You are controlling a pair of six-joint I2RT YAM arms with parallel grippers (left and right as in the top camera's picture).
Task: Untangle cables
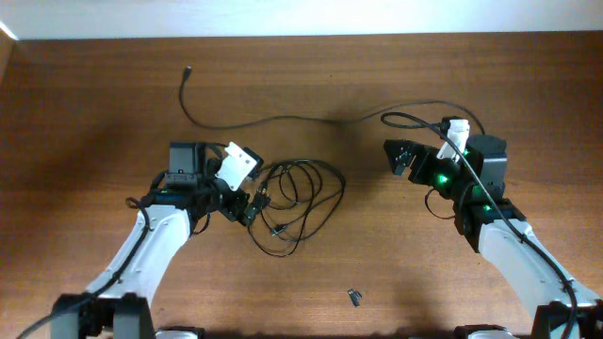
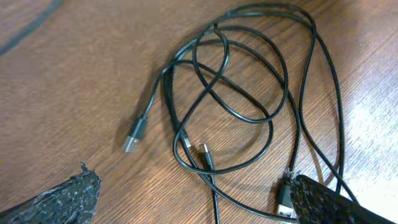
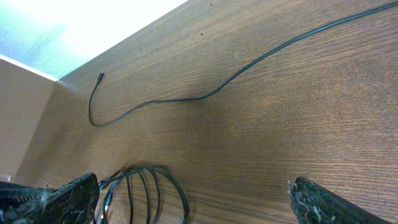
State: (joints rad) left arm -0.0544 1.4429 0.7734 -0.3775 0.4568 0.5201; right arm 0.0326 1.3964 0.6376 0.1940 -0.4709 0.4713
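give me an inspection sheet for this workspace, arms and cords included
surface: brown wood table, no spills seen
job's things: tangled bundle of thin black cables, loops crossing, at least two plugs showing
clutter: small dark piece near the front edge
grippers: left gripper open at the bundle, nothing gripped; right gripper open over bare wood, empty
cables: one long cable lies apart across the far side, its right end unclear; arm wire runs along the right arm
surroundings: pale strip beyond the table's far edge
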